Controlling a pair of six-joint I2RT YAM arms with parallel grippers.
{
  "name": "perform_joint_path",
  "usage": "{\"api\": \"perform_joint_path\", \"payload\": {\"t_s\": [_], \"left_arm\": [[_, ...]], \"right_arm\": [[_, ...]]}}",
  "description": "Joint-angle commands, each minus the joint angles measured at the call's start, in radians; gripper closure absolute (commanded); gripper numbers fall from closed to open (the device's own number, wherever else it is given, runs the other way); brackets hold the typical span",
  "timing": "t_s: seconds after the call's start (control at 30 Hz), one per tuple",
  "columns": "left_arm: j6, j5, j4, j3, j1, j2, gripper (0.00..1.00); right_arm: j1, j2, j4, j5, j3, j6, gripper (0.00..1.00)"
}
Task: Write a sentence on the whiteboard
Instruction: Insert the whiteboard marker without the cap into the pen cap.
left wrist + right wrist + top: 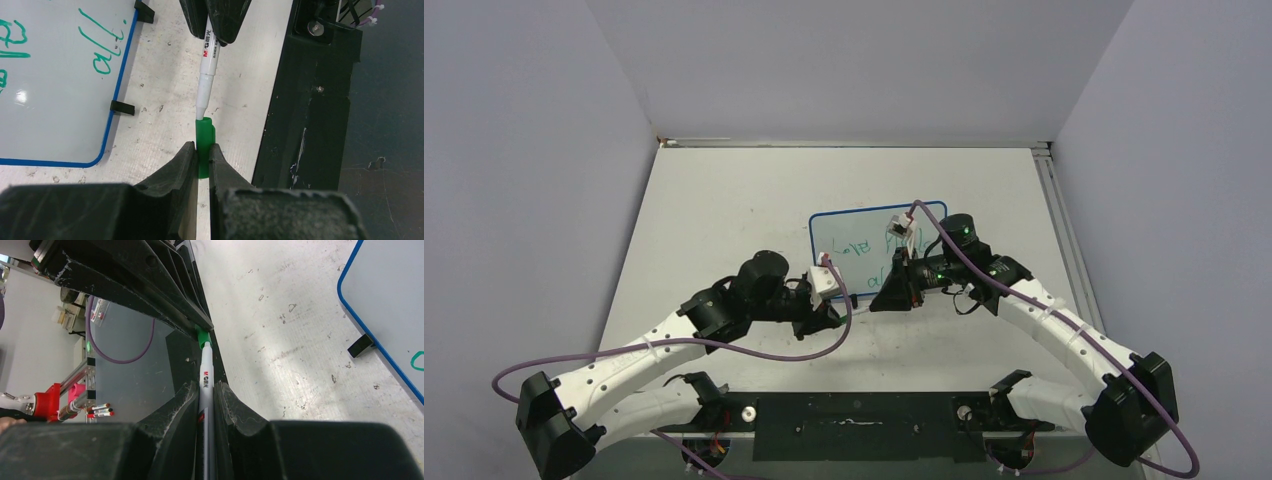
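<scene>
Whiteboard (50,100): flat on your table (160,90), green sentence (102,47) written, just beyond both grippers. Marker (206,65): clenched in jaws of right gripper (206,390), long axis aligned with green cap (204,135), nib at its mouth. Cap: pinched by left gripper (201,150). Your capping push follows that axis.

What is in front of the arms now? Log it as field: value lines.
board: whiteboard flat on the table, blue rim
writing: green words, "all." readable
left gripper: shut on green cap
right gripper: shut on white marker
marker and cap: marker nose at cap mouth, lined up
</scene>
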State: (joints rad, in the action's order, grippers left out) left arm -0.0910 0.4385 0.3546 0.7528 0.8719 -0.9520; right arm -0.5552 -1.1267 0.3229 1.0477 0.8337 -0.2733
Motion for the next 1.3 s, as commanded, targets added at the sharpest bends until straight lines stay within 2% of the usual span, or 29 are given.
{"api": "perform_joint_path", "payload": {"t_s": [0.0,0.53,0.63,0.77,1.0,1.27], "left_arm": [[-0.015,0.024,-0.049,0.007,0.012,0.006,1.00],[0.040,0.040,-0.140,-0.008,0.021,0.019,1.00],[0.084,0.011,-0.204,-0.024,0.065,-0.007,1.00],[0.148,-0.112,-0.281,-0.040,0.159,-0.062,1.00],[0.248,-0.236,-0.665,-0.229,0.215,-0.141,1.00],[0.286,-0.307,-0.944,-0.313,0.246,-0.296,1.00]], "right_arm": [[-0.015,-0.010,-0.066,0.028,0.002,0.006,0.95],[-0.111,-0.065,-0.055,0.005,0.021,0.013,0.95],[-0.126,-0.075,0.009,-0.015,0.049,0.046,0.95],[-0.158,-0.091,0.106,-0.068,0.091,0.090,0.95],[-0.201,-0.101,0.235,-0.211,0.085,0.126,0.95],[-0.344,-0.154,0.260,-0.513,0.022,0.066,0.95]]}}
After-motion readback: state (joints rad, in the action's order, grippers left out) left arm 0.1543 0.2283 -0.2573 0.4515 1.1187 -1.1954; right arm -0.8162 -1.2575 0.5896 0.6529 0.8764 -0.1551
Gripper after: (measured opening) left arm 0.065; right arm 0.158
